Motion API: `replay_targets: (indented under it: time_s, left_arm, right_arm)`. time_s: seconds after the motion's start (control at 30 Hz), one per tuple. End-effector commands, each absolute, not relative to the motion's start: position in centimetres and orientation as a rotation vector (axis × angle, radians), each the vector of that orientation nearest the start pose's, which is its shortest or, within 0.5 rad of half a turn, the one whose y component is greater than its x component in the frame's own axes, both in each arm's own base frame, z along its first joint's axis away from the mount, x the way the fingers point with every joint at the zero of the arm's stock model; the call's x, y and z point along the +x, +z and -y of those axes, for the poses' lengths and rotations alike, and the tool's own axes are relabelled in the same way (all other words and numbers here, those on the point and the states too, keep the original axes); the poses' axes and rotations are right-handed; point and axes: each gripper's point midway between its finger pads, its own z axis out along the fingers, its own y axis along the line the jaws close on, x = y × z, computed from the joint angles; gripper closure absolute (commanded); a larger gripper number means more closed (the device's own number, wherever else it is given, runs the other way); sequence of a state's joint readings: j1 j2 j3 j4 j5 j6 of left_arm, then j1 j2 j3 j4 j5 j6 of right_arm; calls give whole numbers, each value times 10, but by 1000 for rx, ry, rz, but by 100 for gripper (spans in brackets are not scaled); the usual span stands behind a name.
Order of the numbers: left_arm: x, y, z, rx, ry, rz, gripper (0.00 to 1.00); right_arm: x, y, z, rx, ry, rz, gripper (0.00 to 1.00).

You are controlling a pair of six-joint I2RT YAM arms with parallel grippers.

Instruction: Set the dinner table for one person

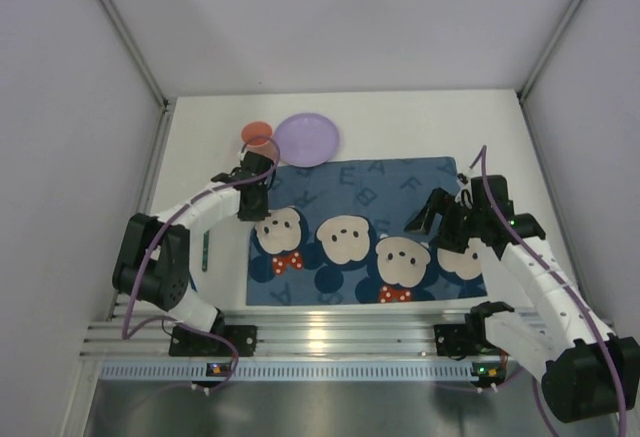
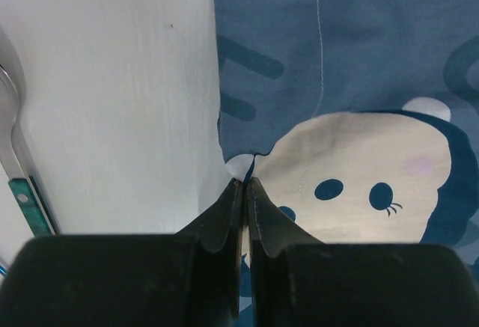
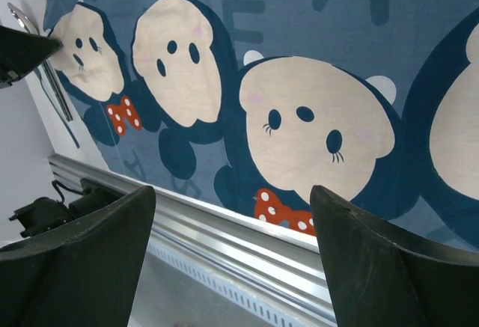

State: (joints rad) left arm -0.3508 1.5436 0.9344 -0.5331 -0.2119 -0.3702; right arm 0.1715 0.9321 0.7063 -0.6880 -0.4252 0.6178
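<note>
The white dinner table (image 1: 400, 122) carries a blue placemat (image 1: 370, 237) printed with cartoon mouse faces. My left gripper (image 1: 255, 200) sits at the mat's left edge. In the left wrist view the gripper (image 2: 245, 181) is shut, pinching a small raised fold of the placemat (image 2: 359, 57) at its border with the bare table (image 2: 112, 80). My right gripper (image 1: 440, 222) hovers over the mat's right part. Seen from the right wrist, this gripper (image 3: 232, 188) is open with nothing between its fingers, above the mat's near edge.
A purple plate (image 1: 307, 139) and an orange cup (image 1: 258, 134) stand at the back left, just beyond the mat. A spoon with a green handle (image 1: 203, 252) lies on the table left of the mat, close to the left gripper. An aluminium rail (image 1: 330, 332) runs along the near edge.
</note>
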Motion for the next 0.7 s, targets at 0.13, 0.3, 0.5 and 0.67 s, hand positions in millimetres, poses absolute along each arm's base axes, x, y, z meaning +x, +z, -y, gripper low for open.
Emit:
replay_targets:
  time_s: [0.13, 0.3, 0.5, 0.67]
  left_arm:
    - [332, 50, 77, -93, 108, -2670, 90]
    - [326, 55, 84, -115, 41, -2670, 56]
    - [321, 102, 72, -169, 59, -2546, 23]
    - [350, 172, 55, -213, 122, -2342, 8]
  right_arm:
    - [213, 136, -129, 374, 861, -2500, 16]
    - [212, 134, -128, 366, 849, -2509, 16]
    - [215, 133, -126, 358, 835, -2520, 15]
    - [219, 130, -126, 345, 830, -2538, 14]
